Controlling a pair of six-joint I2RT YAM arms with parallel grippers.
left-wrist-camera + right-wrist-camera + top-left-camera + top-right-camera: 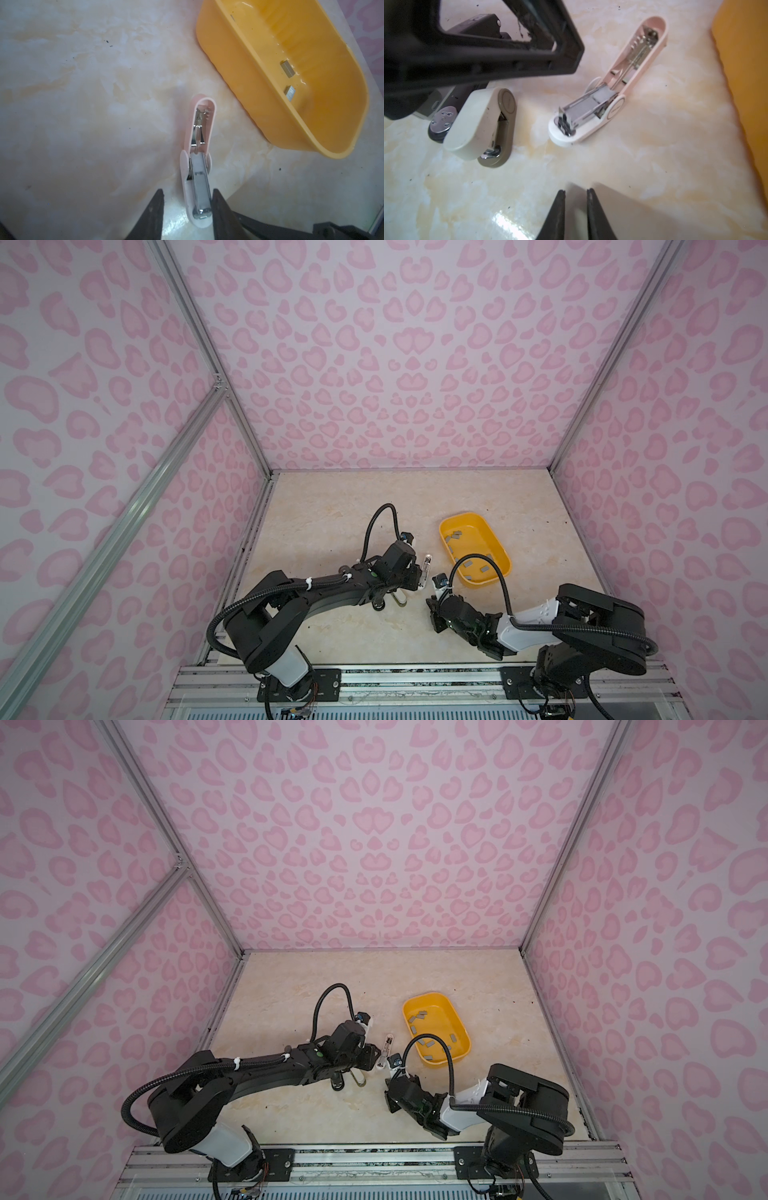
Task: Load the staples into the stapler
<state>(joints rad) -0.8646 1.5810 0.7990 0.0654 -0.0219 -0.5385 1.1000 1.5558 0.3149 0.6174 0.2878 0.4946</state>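
Stapler (612, 110), pink, lies hinged open on the table (654, 166). Nearer than it, right gripper (575, 190) nearly pressed together, empty; left gripper (188, 190), spread, straddles its front and should clamp squarely. Beyond it, staples (287, 69) lie in 1 yellow tray (239, 68).

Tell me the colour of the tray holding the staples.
Orange-yellow; the tray shows best in the left wrist view.
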